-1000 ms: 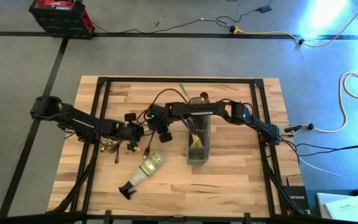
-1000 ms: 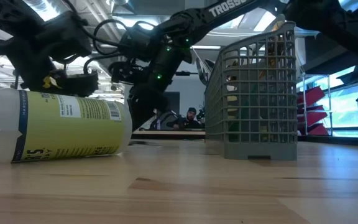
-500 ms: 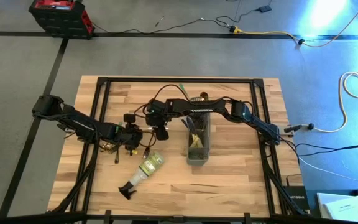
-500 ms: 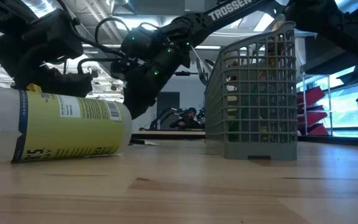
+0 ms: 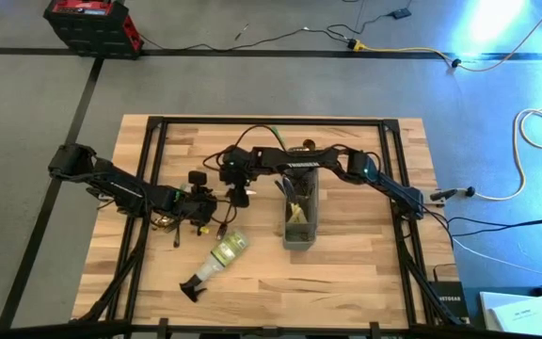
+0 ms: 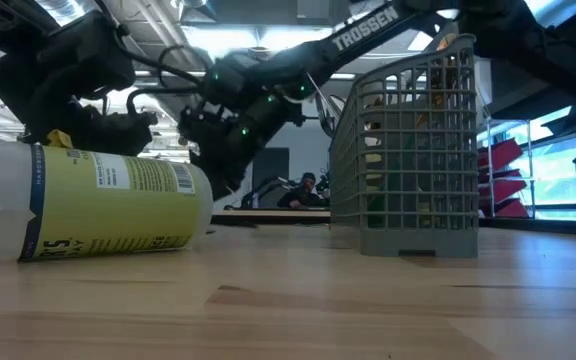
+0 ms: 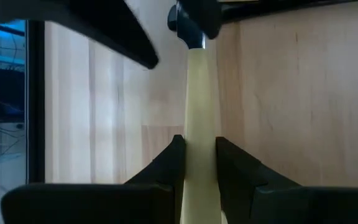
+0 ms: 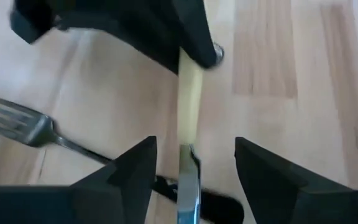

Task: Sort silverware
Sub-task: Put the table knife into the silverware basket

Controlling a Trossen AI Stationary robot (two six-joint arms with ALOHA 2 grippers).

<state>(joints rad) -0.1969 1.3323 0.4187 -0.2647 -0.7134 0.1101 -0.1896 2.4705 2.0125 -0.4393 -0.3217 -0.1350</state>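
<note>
My left gripper (image 7: 199,155) (image 5: 203,201) is shut on a cream-handled piece of silverware (image 8: 190,93) at the table's left middle. Its metal end (image 8: 188,180) reaches out between the fingers of my right gripper (image 8: 191,168) (image 5: 238,188). That gripper is open, with a finger on either side and neither touching. A silver fork (image 8: 23,124) lies flat on the wood below. More gold silverware (image 5: 167,223) lies by the left gripper. The grey mesh caddy (image 5: 301,212) stands upright at the table's middle with several pieces in it. My left gripper pinches the cream handle (image 7: 201,134) between its two fingers. The fingers come from the table's left, slanting down, and lie along the handle. The piece sticks straight out past the fingertips toward the right gripper and looks lifted clear of the wood.
A spray bottle (image 5: 219,256) with a yellow-green label lies on its side nearer the front edge, in front of both grippers. A green-handled piece (image 5: 276,132) lies at the far edge. Bare wood shows right of the caddy (image 5: 365,235). A black frame (image 5: 153,141) borders the table.
My right gripper has shifted a little toward the table's far-left and rolled about its wrist. My left gripper has stayed where it was, still shut on the cream handle.
</note>
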